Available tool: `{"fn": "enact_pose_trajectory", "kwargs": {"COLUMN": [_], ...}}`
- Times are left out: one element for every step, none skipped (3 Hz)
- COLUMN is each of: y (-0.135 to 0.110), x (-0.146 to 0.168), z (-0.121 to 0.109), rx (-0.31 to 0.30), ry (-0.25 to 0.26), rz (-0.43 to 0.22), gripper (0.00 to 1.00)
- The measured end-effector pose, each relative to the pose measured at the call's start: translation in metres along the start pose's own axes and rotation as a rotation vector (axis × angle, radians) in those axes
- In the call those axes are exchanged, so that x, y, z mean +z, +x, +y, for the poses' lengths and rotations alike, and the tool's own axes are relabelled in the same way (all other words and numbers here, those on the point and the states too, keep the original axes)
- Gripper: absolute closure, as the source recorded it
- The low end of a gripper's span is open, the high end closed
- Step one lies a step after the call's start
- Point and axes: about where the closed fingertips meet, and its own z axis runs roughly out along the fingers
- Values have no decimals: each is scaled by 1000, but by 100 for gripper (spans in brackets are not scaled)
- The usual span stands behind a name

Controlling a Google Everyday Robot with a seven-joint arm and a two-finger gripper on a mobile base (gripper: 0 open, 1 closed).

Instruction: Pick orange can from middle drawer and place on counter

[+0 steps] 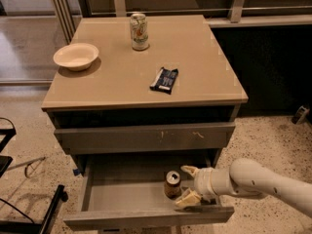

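While looking down over the cabinet, caught the middle drawer pulled well out, front lip nearest the camera, side walls left and right, the scratched drawer front overhanging its rear. Noted plenty of bare grey floor across the left half of that drawer. Much tighter on the right, with the gripper and its pale arm reaching in over the right front corner.

Spotted the orange can on the drawer floor, right of centre, set back from the front lip and apart from both side walls. Stood upright, long axis vertical, silver top and pull tab facing up.

Placed the gripper just right of the can, at can height, fingers spread wide, one toward the back and one toward the front, tips about level with the can's right side. Could not tell whether either tip touched it. Not clamped on anything.

Up top, found the counter carrying a green-and-white can upright near the back edge, a cream bowl toward the left edge and a dark snack wrapper lying flat near the middle. Marked open tan surface along the front edge and across the right side.
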Motion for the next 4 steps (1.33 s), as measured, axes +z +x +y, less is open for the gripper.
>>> {"fn": "enact_pose_trajectory", "kwargs": {"y": [4,7,12,15], "x": [11,24,42,52], "z": [-4,-10,-19,-24], "rx": [15,29,49,58], "ry": [6,11,20,25], "rz": [-5,-12,-19,-23], "gripper": [23,22,22,22]}}
